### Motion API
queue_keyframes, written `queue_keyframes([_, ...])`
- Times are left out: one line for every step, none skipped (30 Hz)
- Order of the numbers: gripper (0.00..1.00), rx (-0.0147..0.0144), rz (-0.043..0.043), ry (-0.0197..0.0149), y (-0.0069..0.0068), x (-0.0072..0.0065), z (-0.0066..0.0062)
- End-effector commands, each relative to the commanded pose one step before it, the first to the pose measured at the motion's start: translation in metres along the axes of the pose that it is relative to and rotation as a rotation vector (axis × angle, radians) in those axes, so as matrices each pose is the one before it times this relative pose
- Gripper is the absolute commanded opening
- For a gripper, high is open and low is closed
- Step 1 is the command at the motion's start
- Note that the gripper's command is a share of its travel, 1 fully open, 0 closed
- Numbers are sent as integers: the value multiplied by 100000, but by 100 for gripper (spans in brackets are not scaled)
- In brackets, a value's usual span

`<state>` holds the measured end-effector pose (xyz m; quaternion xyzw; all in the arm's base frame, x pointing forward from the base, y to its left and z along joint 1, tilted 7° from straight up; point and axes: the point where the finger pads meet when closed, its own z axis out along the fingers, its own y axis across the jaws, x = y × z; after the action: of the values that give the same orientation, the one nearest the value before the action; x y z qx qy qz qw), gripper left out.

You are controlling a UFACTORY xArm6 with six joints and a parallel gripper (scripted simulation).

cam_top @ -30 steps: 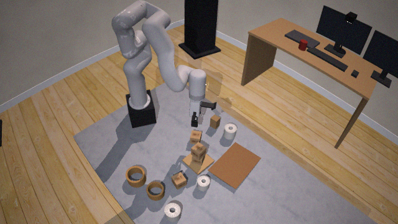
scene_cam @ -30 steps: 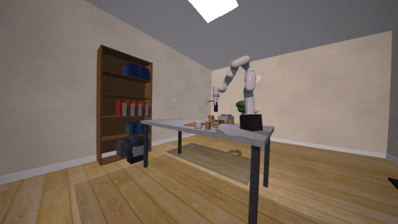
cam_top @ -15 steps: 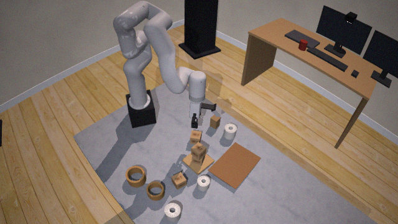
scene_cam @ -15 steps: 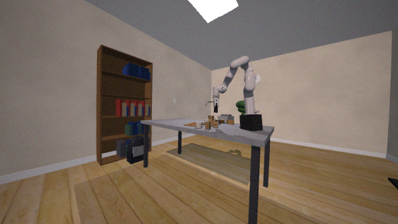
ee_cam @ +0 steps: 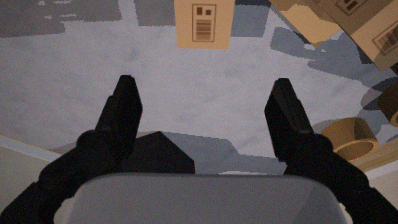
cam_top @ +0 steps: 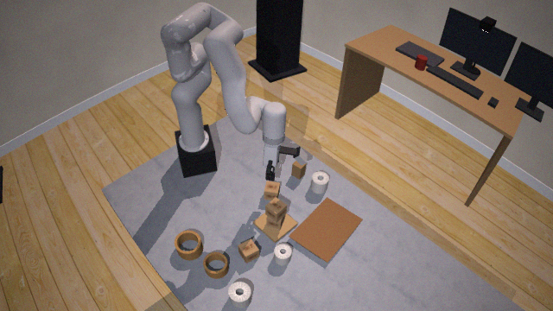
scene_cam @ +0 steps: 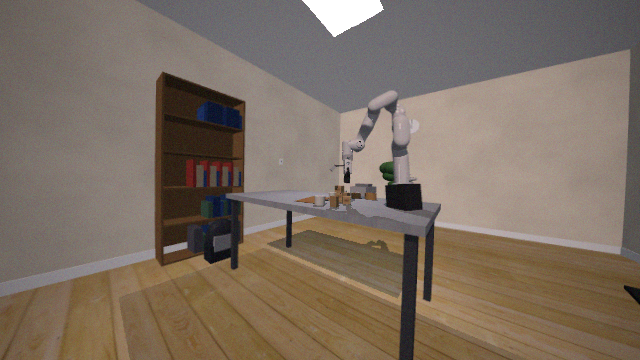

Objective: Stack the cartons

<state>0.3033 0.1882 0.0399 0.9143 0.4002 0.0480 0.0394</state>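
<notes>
Now | fingers spread, empty | carton [ee_cam: 204,23] ahead, apart

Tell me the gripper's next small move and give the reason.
Probably ease forward and down toward the nearest loose carton. The gripper is open and holds nothing, hanging above the grey table top just short of that carton, which the wrist view shows ahead of the fingers. Only two cartons stand on the small square board, so more must be fetched.

Tool [ee_cam: 205,112] wide open, empty; labelled carton [ee_cam: 204,23] ahead; possibly tape roll [ee_cam: 350,138] right.
</notes>
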Motion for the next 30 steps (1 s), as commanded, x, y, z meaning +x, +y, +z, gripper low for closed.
queue_keyframes([100, 22, -8, 333, 7, 116, 512])
queue_keyframes([100, 34, -6, 4, -10, -7, 139])
queue_keyframes([100, -51, 9, -8, 17, 9, 139])
queue_keyframes([100, -48, 8, -7, 16, 9, 141])
queue_keyframes([100, -44, 7, -6, 15, 8, 143])
queue_keyframes([100, -40, 6, -6, 14, 7, 146])
queue_keyframes([100, -36, 5, -5, 12, 7, 148])
queue_keyframes([100, -32, 4, -4, 11, 6, 149])
queue_keyframes([100, 0, 0, 0, 0, 0, 0])
queue_keyframes([100, 0, 0, 0, 0, 0, 0])
queue_keyframes([100, -27, 4, -4, 10, 5, 151])
queue_keyframes([100, -23, 3, -3, 8, 5, 153])
queue_keyframes([100, -18, 2, -2, 7, 4, 155])
queue_keyframes([100, -13, 1, -2, 5, 3, 156])
queue_keyframes([100, -8, 0, -1, 4, 2, 158])
queue_keyframes([100, -2, -1, 0, 2, 1, 159])
queue_keyframes([100, 3, -1, 1, 0, 1, 160])
queue_keyframes([100, 9, -2, 1, -1, 0, 162])
queue_keyframes([100, 14, -3, 2, -3, -1, 163])
queue_keyframes([100, 20, -3, 3, -5, -2, 164])
queue_keyframes([100, 26, -4, 3, -6, -3, 165])
queue_keyframes([100, 32, -5, 4, -8, -4, 165])
queue_keyframes([100, 38, -5, 5, -10, -5, 166])
queue_keyframes([100, 44, -6, 5, -12, -6, 167])
queue_keyframes([100, 50, -6, 6, -14, -7, 167])
queue_keyframes([100, 0, 0, 0, 0, 0, 0])
queue_keyframes([100, 0, 0, 0, 0, 0, 0])
queue_keyframes([100, 56, -6, 7, -15, -8, 168])
queue_keyframes([100, 62, -7, 7, -17, -9, 168])
queue_keyframes([100, -17, 2, -3, 5, 3, 165])
